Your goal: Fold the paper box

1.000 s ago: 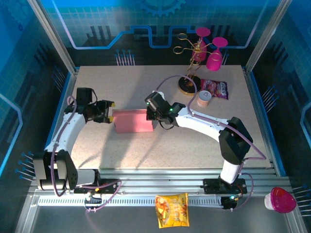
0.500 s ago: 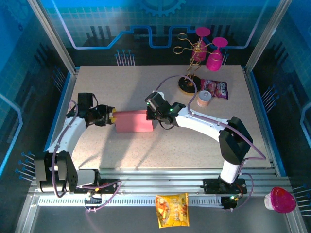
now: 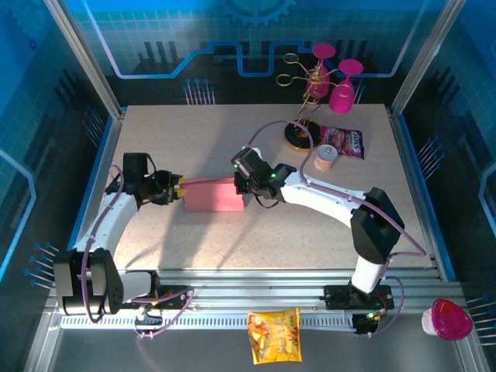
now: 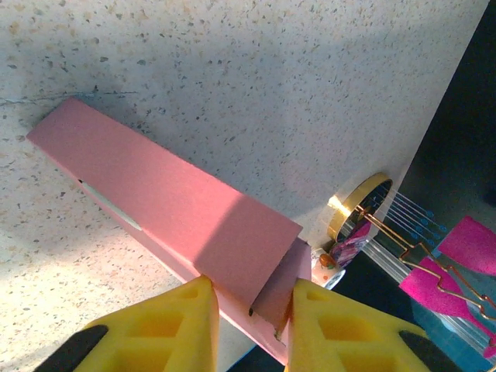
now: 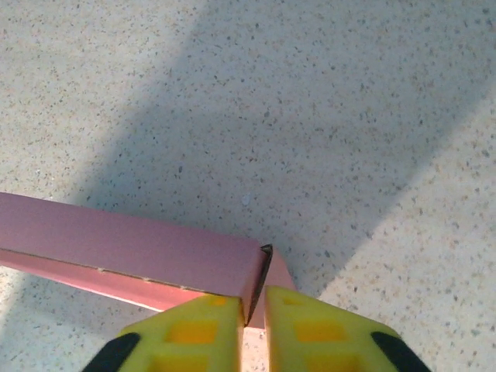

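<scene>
On the table [image 3: 232, 132], left of its middle, the paper box [image 3: 211, 194] lay folded as a shallow pink block. At its left end the left gripper [image 3: 178, 187] had its yellow fingers [image 4: 163, 325] apart on either side of the end flap; whether they pressed it I could not tell. At the right end the right gripper [image 3: 242, 184] was opening, its fingers slightly apart, at a thin upright cardboard edge, its arm slanting across the near right of the table. Well apart, at the far right corner, stood magenta goblets [image 3: 341, 85] on a gold wire stand [image 3: 300, 136], with a glossy snack bag [image 3: 343, 142] and a small tin [image 3: 326, 157] just beside it. A yellow packet [image 3: 273, 335] lay on the front rail.
</scene>
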You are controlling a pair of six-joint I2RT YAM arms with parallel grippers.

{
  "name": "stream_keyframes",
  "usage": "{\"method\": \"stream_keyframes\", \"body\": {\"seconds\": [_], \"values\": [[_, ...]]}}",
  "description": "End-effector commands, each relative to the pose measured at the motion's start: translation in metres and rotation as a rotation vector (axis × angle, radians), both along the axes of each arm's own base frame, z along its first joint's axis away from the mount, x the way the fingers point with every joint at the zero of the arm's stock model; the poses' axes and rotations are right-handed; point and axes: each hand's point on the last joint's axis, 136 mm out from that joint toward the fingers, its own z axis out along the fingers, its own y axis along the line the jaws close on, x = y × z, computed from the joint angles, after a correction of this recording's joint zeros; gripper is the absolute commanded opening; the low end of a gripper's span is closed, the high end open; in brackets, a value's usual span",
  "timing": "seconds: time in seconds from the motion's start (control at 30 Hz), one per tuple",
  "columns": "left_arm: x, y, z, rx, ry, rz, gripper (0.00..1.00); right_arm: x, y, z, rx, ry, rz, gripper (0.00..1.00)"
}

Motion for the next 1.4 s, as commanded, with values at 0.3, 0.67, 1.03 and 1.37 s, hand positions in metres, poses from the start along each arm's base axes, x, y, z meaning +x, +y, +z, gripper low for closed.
{"method": "stream_keyframes", "body": {"seconds": [0.3,0.67,1.03,1.37], "values": [[-0.031,-0.005,-0.02,-0.006,0.078,-0.039,0.23,-0.037,-0.008,0.031,0.209,0.237,-0.016,0.42],[-0.037,-0.006,-0.022,-0.009,0.084,-0.038,0.21,-0.029,-0.007,0.025,0.637,0.523,-0.284,0.47],[-0.037,-0.006,-0.022,-0.008,0.083,-0.039,0.19,-0.026,0.0,-0.007,0.739,0.664,-0.395,0.42],[-0.038,-0.006,-0.024,-0.009,0.092,-0.037,0.18,-0.045,-0.014,-0.041,0.679,0.72,-0.43,0.2]]}}
